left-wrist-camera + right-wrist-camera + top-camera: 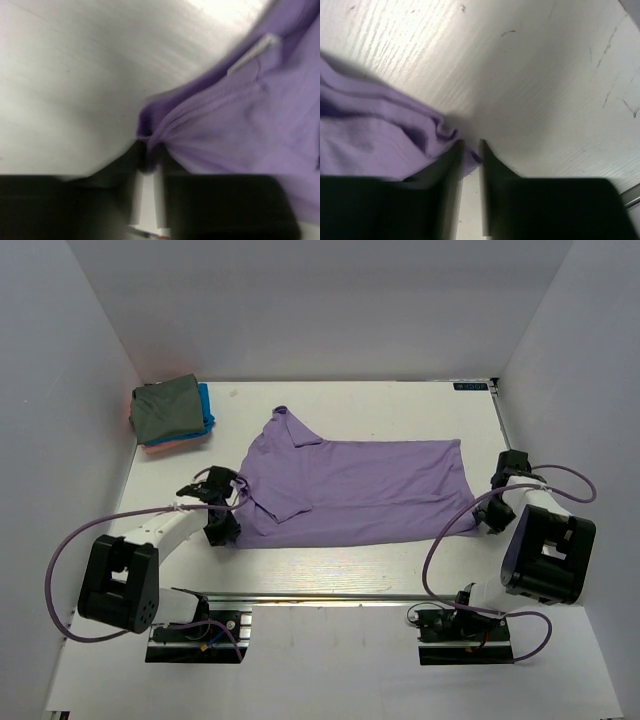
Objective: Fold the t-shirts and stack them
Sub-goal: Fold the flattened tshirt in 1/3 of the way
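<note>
A large lavender-purple t-shirt (350, 485) lies partly folded across the middle of the white table, collar to the far left. My left gripper (222, 525) is opening at its near left corner, which bunches at my fingertips in the left wrist view (148, 145). My right gripper (487, 512) is opening at the shirt's near right corner, with a fold of purple cloth (395, 140) between the narrow jaws (470, 150). A folded stack sits at the far left: an olive-grey shirt (165, 405) on top, a bright blue one (206, 405) and a salmon-pink one (170, 447) under it.
White walls (90, 390) enclose the table on three sides. A metal rail (330, 595) runs along the near edge in front of the arm bases. Purple cables (60, 560) loop beside both arms.
</note>
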Controlling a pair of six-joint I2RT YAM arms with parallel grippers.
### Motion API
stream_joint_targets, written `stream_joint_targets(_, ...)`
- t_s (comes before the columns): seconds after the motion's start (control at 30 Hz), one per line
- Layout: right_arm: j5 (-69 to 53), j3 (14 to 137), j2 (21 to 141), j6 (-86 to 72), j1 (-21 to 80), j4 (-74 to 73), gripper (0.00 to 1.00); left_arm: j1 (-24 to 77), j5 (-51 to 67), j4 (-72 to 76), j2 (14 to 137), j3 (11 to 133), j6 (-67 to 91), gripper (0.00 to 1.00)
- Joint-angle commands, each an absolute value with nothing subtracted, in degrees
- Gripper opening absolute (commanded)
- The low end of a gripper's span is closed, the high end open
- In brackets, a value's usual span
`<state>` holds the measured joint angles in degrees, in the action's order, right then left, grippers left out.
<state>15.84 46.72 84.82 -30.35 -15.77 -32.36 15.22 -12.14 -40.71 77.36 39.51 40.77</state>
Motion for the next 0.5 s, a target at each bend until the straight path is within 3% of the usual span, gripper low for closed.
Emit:
stream_joint_targets(0.0, 18.2, 47.2, 82.81, -30.77, -16.35, -33.13, 0.54, 15.46, -11.95, -44.55, 72.35, 38.5, 42.01, 0.53)
stream_joint_targets(0.07, 15.93, 47.37, 81.04, -30.06, -16.17, -32.26, 0.67, 15.47, -11.95, -45.26, 70.32, 41.82, 42.01, 0.73)
stream_joint_targets(0.1, 14.34, 47.55, 80.17, -29.71, -16.17, -31.73, 0.72, 15.47, -13.35, -45.26, 69.44, 43.14, 41.49, 0.95)
stream_joint_targets(0.13, 13.63, 48.16, 76.94, -28.58, -16.08, -31.47, 0.83, 15.47, -14.58, -46.48, 67.78, 46.37, 41.48, 1.0)
stream_joint_targets(0.17, 12.4, 48.6, 75.69, -28.22, -15.91, -31.73, 0.9, 15.47, -16.16, -47.02, 67.24, 47.97, 41.48, 1.0)
stream_joint_targets(0.27, 9.33, 50.0, 70.68, -25.59, -15.65, -31.29, 0.9, 16.0, -15.74, -44.84, 65.57, 52.55, 39.82, 1.0)
stream_joint_targets(0.47, 5.18, 49.4, 66.98, -22.94, -14.42, -28.92, 0.9, 18.01, 3.04, -29.89, 71.35, 54.04, 30.78, 1.0)
